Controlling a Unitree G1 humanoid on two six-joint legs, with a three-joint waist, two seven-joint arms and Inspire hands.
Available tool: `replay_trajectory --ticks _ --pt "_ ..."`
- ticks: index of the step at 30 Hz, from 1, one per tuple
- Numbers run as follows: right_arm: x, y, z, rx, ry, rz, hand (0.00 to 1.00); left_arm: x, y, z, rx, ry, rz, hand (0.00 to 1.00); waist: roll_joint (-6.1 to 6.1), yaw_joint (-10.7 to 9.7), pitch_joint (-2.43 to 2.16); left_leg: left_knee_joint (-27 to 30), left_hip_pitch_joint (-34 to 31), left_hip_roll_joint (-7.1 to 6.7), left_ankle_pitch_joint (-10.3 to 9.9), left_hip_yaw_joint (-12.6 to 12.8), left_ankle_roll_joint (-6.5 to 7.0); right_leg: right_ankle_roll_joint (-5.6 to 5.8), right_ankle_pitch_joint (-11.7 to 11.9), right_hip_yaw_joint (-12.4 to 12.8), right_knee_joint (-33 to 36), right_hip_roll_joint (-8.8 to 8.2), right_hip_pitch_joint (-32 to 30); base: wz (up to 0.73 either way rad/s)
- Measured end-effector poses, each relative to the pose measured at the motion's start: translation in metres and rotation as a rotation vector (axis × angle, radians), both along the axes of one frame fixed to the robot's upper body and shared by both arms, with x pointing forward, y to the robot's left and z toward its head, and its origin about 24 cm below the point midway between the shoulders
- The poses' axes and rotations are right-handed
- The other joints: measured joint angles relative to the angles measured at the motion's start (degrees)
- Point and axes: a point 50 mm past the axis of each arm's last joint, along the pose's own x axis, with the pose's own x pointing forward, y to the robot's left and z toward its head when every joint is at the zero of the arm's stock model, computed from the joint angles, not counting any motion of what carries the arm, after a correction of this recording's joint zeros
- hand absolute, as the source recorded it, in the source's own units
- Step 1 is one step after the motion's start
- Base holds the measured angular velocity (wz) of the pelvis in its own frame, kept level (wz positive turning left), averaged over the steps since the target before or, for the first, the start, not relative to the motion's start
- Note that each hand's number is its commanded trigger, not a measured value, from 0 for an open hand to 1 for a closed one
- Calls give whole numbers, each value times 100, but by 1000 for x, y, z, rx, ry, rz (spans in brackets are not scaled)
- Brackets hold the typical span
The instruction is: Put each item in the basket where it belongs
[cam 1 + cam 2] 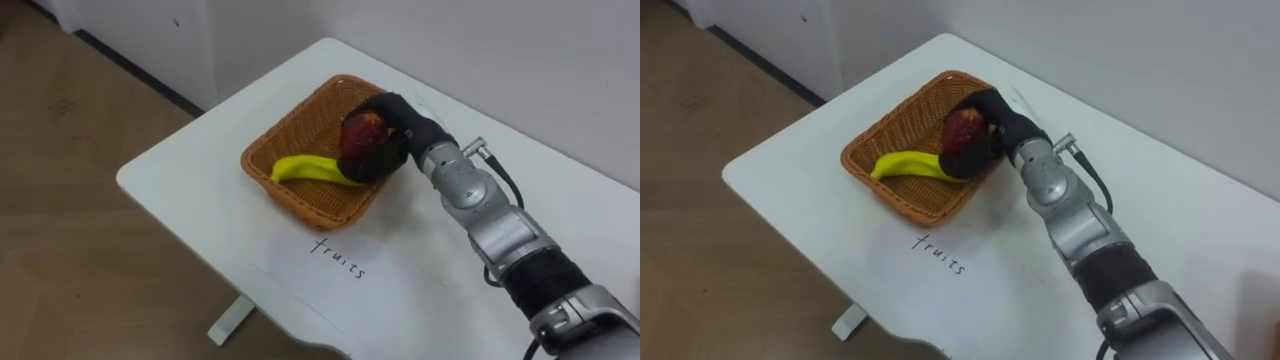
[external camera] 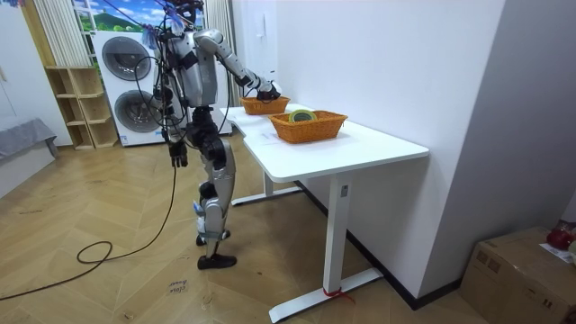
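Observation:
A woven fruit basket (image 1: 290, 130) stands near the far left corner of the white table (image 1: 200, 175). A yellow banana (image 1: 305, 168) lies inside it. My right hand (image 1: 402, 125) reaches in from the lower right and is curled round a dark red apple (image 1: 364, 132), holding it just over the basket's right side, above the banana's end. In the room view I stand at the table's end, and my left hand (image 2: 178, 153) hangs by my side. A second woven basket (image 2: 308, 126) holding a greenish item stands further along the table.
A handwritten paper label (image 1: 340, 260) lies on the table in front of the fruit basket. Wooden floor lies beyond the table's left edge (image 1: 150, 190). A washing machine (image 2: 126, 90) and a shelf (image 2: 76, 103) stand behind me. A white wall runs along the table's far side.

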Motion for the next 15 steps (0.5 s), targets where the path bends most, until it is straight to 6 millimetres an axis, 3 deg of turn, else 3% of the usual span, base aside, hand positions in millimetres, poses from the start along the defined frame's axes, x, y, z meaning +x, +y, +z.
replay_trajectory --ticks 15 --pt "0 -1 0 -10 -16 -15 0 -1 0 0 6 1 1 0 -27 14 -19 44 -47 -22 1 -36 1 5 1 -2 -79 6 11 1"
